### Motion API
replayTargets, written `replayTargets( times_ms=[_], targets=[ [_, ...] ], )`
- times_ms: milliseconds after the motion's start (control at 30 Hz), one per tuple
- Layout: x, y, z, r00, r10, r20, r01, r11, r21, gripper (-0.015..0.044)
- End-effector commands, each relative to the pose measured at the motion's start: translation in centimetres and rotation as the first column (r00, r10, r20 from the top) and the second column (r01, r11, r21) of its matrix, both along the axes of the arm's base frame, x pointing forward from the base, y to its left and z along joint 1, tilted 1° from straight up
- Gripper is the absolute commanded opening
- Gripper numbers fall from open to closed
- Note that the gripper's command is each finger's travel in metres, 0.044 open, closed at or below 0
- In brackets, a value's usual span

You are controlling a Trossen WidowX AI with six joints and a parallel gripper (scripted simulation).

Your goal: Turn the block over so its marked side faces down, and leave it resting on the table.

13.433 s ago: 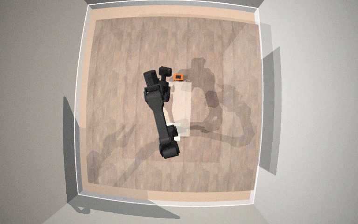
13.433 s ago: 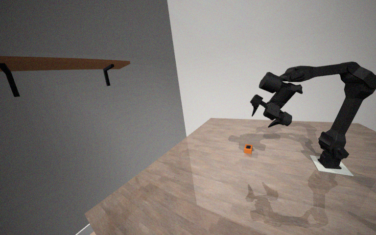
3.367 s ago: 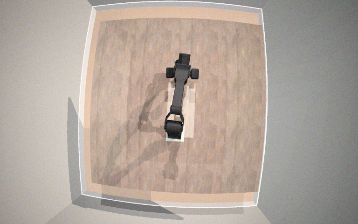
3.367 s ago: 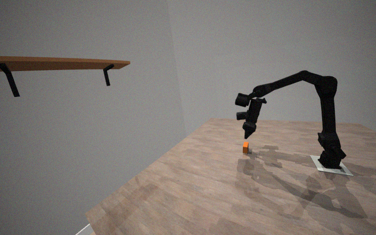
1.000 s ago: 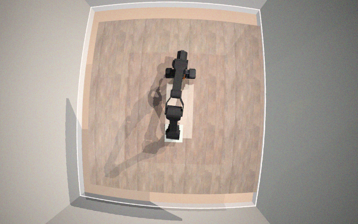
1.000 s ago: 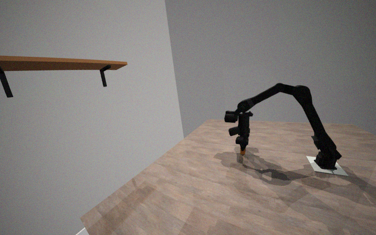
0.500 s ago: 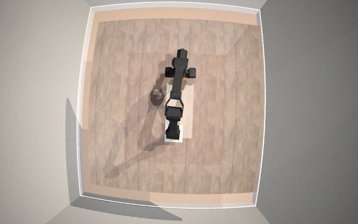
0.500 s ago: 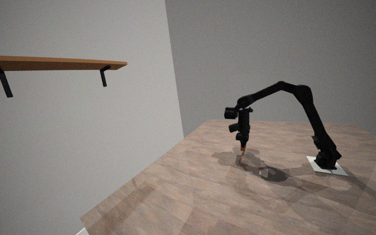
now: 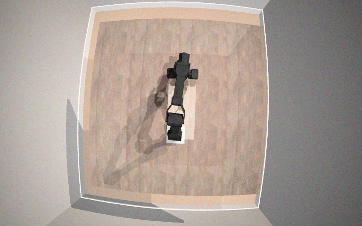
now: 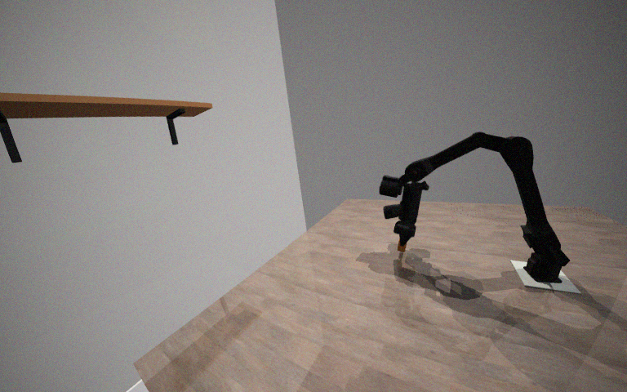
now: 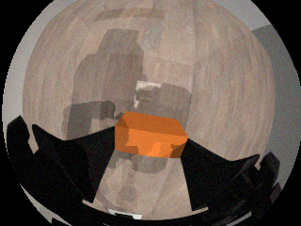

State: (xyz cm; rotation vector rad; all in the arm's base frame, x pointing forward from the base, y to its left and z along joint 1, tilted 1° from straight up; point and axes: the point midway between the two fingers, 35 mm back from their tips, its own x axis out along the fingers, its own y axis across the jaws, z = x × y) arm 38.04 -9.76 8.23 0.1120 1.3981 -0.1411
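An orange block point(image 11: 152, 135) point(image 10: 402, 247) sits between my two dark fingers in the wrist view. My gripper point(image 11: 150, 136) point(image 10: 402, 243) is shut on the block and holds it a little above the wooden table point(image 10: 323, 300) point(image 9: 226, 119), over its own shadow. In the top view the arm point(image 9: 180, 79) hides the block. I cannot make out the marked side.
The arm's base stands on a white plate point(image 10: 566, 287) point(image 9: 182, 141). A wooden shelf point(image 10: 92, 105) hangs on the left wall, well above the table. A pale skirting point(image 9: 170, 12) runs along the foot of the walls, beyond the table's edges.
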Motion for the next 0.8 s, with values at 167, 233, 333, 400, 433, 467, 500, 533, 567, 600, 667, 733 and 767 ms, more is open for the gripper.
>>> replayTargets(
  times_ms=[167, 233, 333, 400, 433, 467, 500, 533, 567, 600, 667, 733, 767],
  targets=[
    [-0.02, 0.01, -0.34, 0.992, -0.003, 0.122, 0.005, 1.0, -0.015, 0.0],
    [-0.04, 0.01, -0.4, 0.989, -0.002, 0.15, 0.005, 1.0, -0.02, 0.0],
    [-0.1, 0.01, -0.49, 0.982, -0.001, 0.19, 0.006, 1.0, -0.027, 0.0],
    [-0.15, 0.02, -0.54, 0.976, 0.0, 0.217, 0.007, 0.999, -0.031, 0.0],
    [-0.18, 0.03, -0.56, 0.973, 0.001, 0.231, 0.007, 0.999, -0.033, 0.0],
    [-0.22, 0.04, -0.58, 0.97, 0.002, 0.244, 0.007, 0.999, -0.036, 0.0],
    [-0.26, 0.05, -0.59, 0.966, 0.002, 0.257, 0.008, 0.999, -0.038, 0.0],
    [-0.3, 0.06, -0.61, 0.963, 0.003, 0.271, 0.008, 0.999, -0.041, 0.0],
    [-0.35, 0.07, -0.62, 0.959, 0.004, 0.284, 0.008, 0.999, -0.043, 0.0],
    [-0.4, 0.08, -0.63, 0.955, 0.005, 0.297, 0.009, 0.999, -0.045, 0.0],
    [-0.51, 0.1, -0.65, 0.946, 0.007, 0.323, 0.01, 0.999, -0.05, 0.0],
    [-0.63, 0.14, -0.66, 0.937, 0.009, 0.349, 0.01, 0.998, -0.055, 0.0],
    [-0.7, 0.15, -0.66, 0.932, 0.011, 0.361, 0.011, 0.998, -0.058, 0.0]
  ],
)
